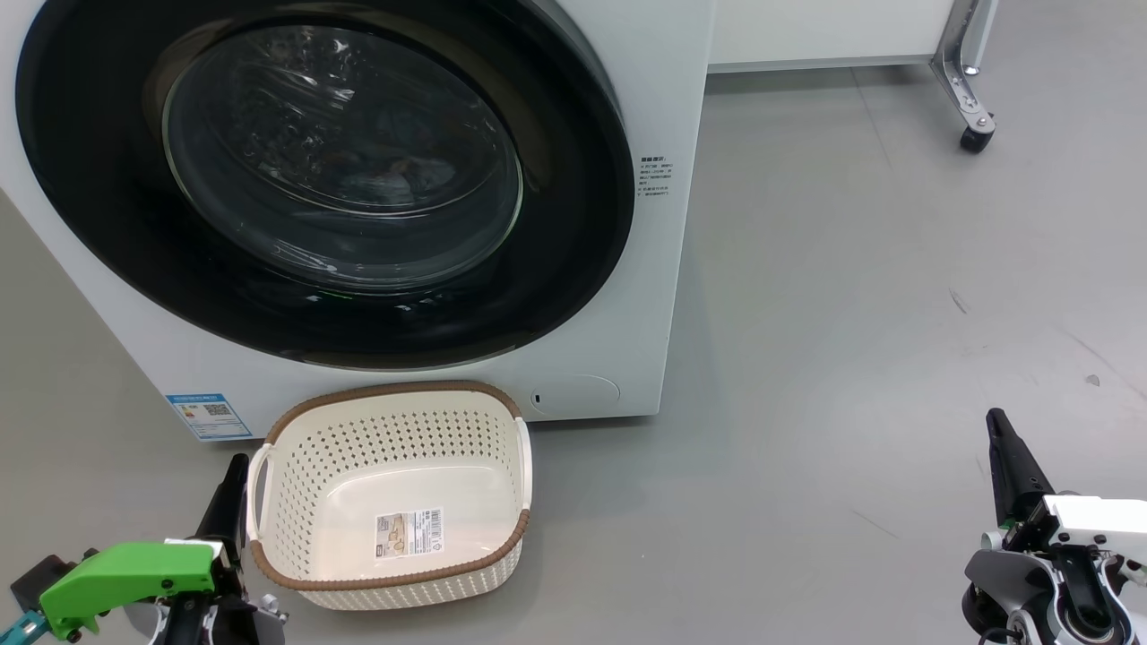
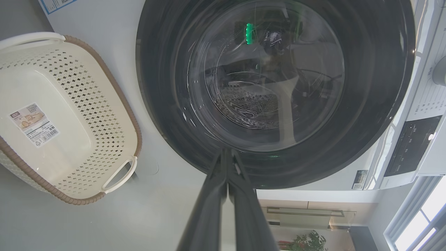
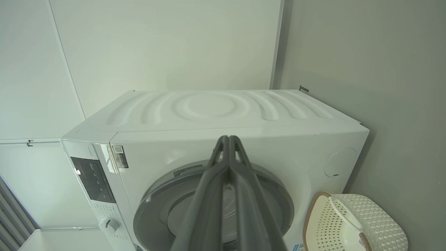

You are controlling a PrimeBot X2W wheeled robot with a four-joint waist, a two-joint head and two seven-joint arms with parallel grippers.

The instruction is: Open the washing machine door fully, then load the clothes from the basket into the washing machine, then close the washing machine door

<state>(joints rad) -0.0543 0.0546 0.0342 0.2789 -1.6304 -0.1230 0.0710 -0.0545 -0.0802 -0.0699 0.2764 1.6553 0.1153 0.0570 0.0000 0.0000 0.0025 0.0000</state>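
Lowest in the head view, the left gripper (image 1: 237, 466) rises from the lower left corner with its two dark fingers pressed together into one thin point, holding nothing. It stands just beside the left handle of the basket (image 1: 385, 443); whether it touches the handle cannot be told. A bright green cover (image 1: 125, 569) sits on that wrist. At the lower right the right gripper (image 1: 996, 425) is likewise closed to a single tip, grasping nothing, over bare grey floor (image 1: 851, 313) and well apart from the basket and the machine.

The basket rests on the floor, close against the foot of the washing machine (image 1: 668, 90), its label sticker (image 1: 409, 533) plain on its cream floor. A blue sticker (image 1: 208, 415) sits low on the machine's front, just left of the basket.

The washing machine door (image 1: 99, 224) lies shut, flush with the white front. Behind its glass bowl a dim pale-blue heap, the clothes (image 1: 394, 179), shows inside the drum.

From the left wrist, the left gripper (image 2: 226, 151) has its fingertips meeting, pointed at the lower black rim of the washing machine door (image 2: 163, 104) without clear contact; the basket (image 2: 87, 104) lies to one side. From the right wrist, the right gripper (image 3: 228, 138) shows its fingers joined at the tips, in front of the washing machine (image 3: 209, 108), with the control panel (image 3: 92, 177) and the basket (image 3: 366, 216) at either side
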